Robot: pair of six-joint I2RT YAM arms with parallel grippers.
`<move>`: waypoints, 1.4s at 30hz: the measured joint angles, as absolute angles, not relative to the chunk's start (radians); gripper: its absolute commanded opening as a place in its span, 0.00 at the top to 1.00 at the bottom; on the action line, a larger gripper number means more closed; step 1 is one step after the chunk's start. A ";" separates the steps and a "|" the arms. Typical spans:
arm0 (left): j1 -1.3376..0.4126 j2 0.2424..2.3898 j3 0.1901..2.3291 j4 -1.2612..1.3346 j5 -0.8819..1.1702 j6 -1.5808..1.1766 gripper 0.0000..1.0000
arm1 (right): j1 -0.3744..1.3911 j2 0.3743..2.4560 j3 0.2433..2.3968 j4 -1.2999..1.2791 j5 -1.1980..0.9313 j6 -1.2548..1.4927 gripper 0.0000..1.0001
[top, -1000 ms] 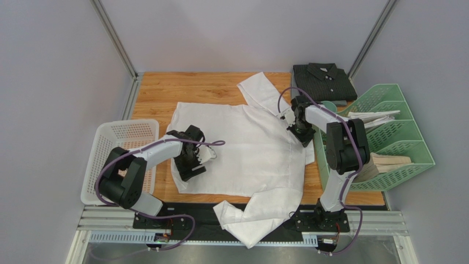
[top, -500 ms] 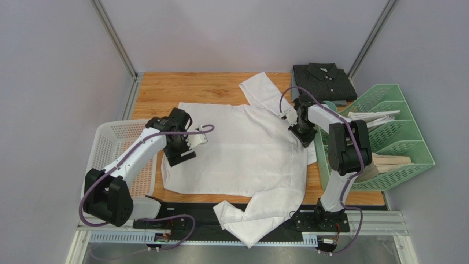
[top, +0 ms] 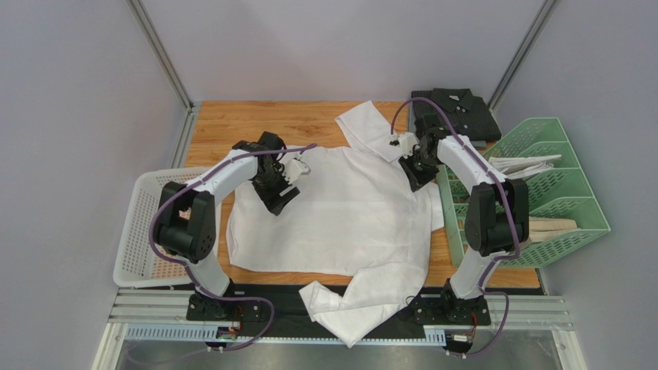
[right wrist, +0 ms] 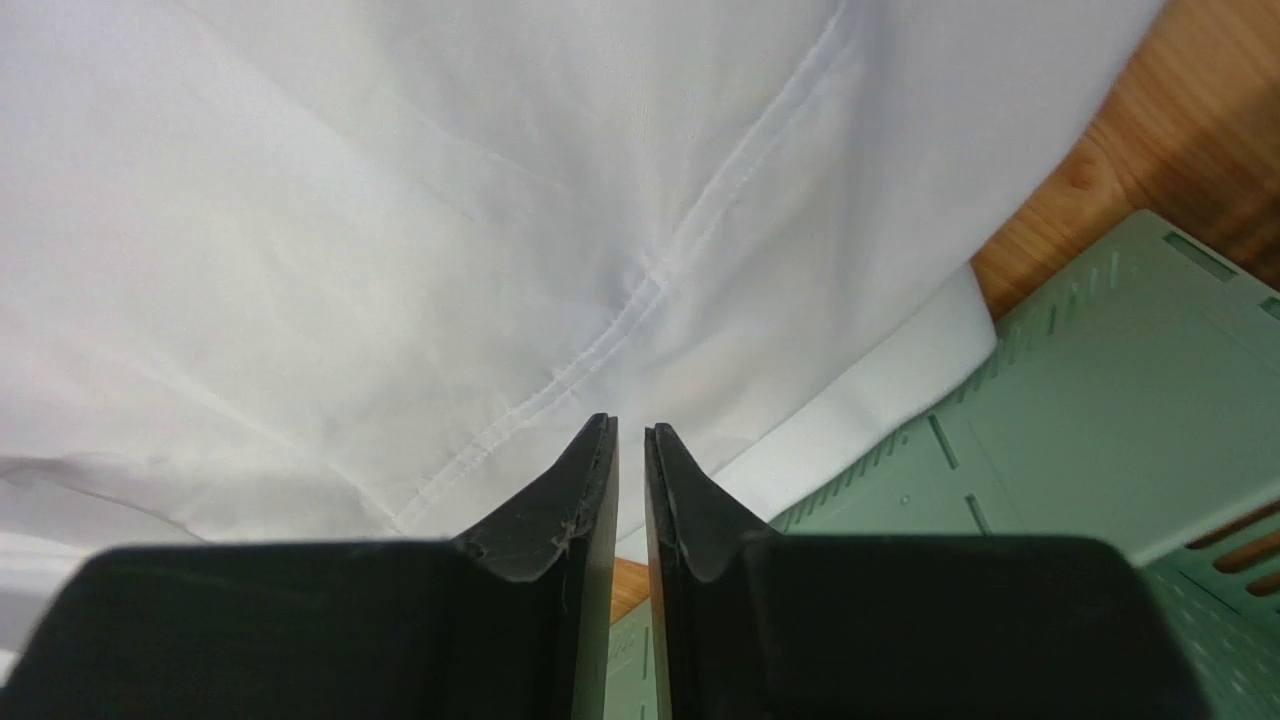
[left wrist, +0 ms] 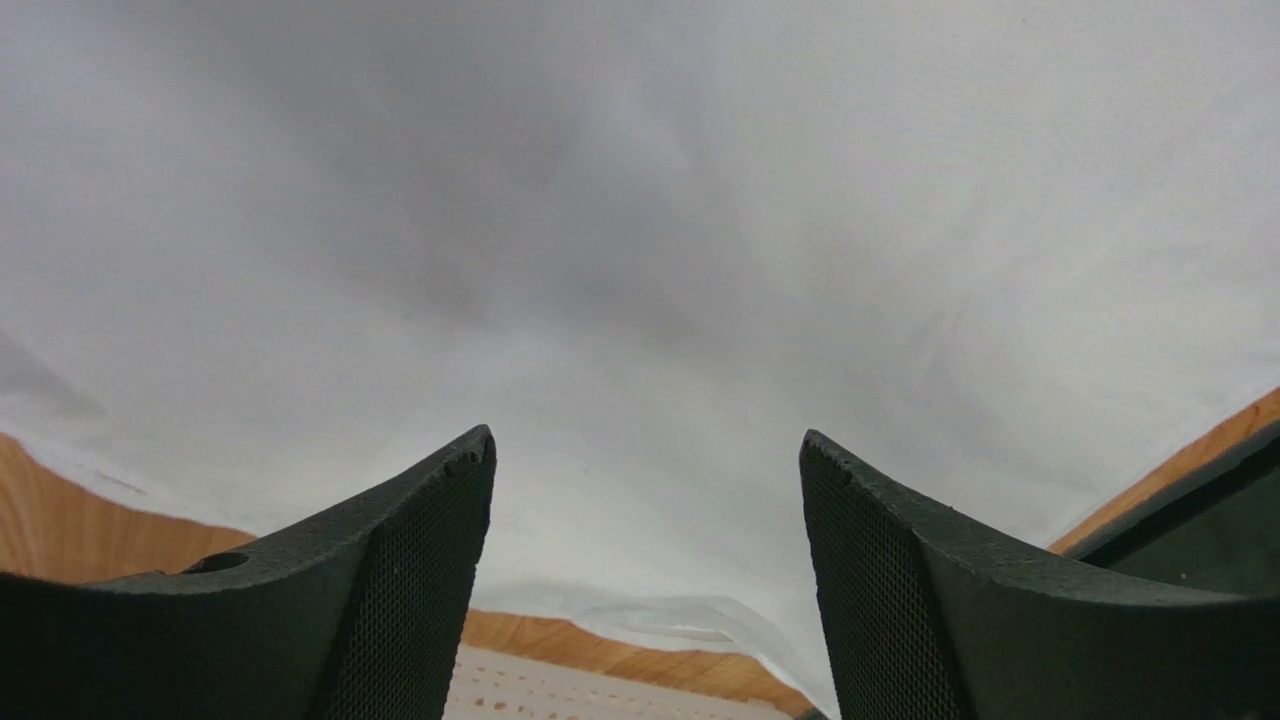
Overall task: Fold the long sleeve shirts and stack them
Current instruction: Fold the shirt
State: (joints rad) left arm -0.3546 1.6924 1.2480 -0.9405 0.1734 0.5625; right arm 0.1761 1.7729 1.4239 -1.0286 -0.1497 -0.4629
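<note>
Smoothing is judged the step in hand: corners should be pinched low and drawn taut. The white shirt point(top: 347, 220) is spread on the table point(top: 232, 123), with its long axis left to right and its shoulders to the right. The left gripper point(top: 292, 171) is spread over the middle of its left part. The right gripper point(top: 411, 166) is nearly pressed together at a shoulder; whether cloth is pinched cannot be told.
</note>
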 measured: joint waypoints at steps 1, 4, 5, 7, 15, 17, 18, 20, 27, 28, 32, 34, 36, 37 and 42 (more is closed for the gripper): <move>-0.352 1.707 1.244 -0.933 0.176 0.561 0.23 | 0.180 1.781 1.423 -1.028 -0.162 -0.459 0.83; -0.344 1.723 1.200 -0.906 0.179 0.562 0.26 | 0.190 1.816 1.398 -1.003 -0.188 -0.440 0.83; -0.342 1.723 1.178 -0.904 0.179 0.562 0.26 | 0.196 1.826 1.376 -0.989 -0.195 -0.434 0.83; -0.337 1.723 1.119 -0.900 0.179 0.563 0.26 | 0.213 1.840 1.319 -0.973 -0.207 -0.416 0.83; -0.336 1.680 1.009 -0.915 0.181 0.571 0.30 | 0.296 1.811 1.146 -0.943 -0.231 -0.390 0.82; -0.336 1.662 0.995 -0.930 0.186 0.575 0.30 | 0.308 1.794 1.137 -0.947 -0.249 -0.389 0.81; -0.336 1.659 0.993 -0.940 0.189 0.579 0.30 | 0.313 1.787 1.139 -0.953 -0.260 -0.389 0.80; -0.336 1.658 0.993 -0.957 0.193 0.589 0.29 | 0.314 1.778 1.161 -0.984 -0.283 -0.393 0.76; -0.295 1.656 1.177 -1.038 0.267 0.608 0.09 | 0.247 1.798 1.545 -1.046 -0.349 -0.363 0.54; -0.284 1.656 1.224 -1.034 0.283 0.607 0.07 | 0.234 1.807 1.594 -1.035 -0.351 -0.353 0.53; -0.231 1.640 1.406 -0.971 0.356 0.573 0.01 | 0.179 1.912 1.830 -0.974 -0.339 -0.284 0.53; -0.208 1.636 1.472 -0.936 0.387 0.549 0.01 | 0.163 1.980 1.903 -0.954 -0.321 -0.255 0.53; -0.187 1.637 1.525 -0.904 0.412 0.519 0.01 | 0.152 2.064 1.967 -0.936 -0.296 -0.222 0.52; -0.179 1.639 1.545 -0.891 0.420 0.506 0.01 | 0.149 2.106 1.990 -0.927 -0.283 -0.204 0.52; -0.162 1.672 1.629 -0.863 0.445 0.463 0.01 | 0.131 2.251 2.038 -0.920 -0.243 -0.149 0.50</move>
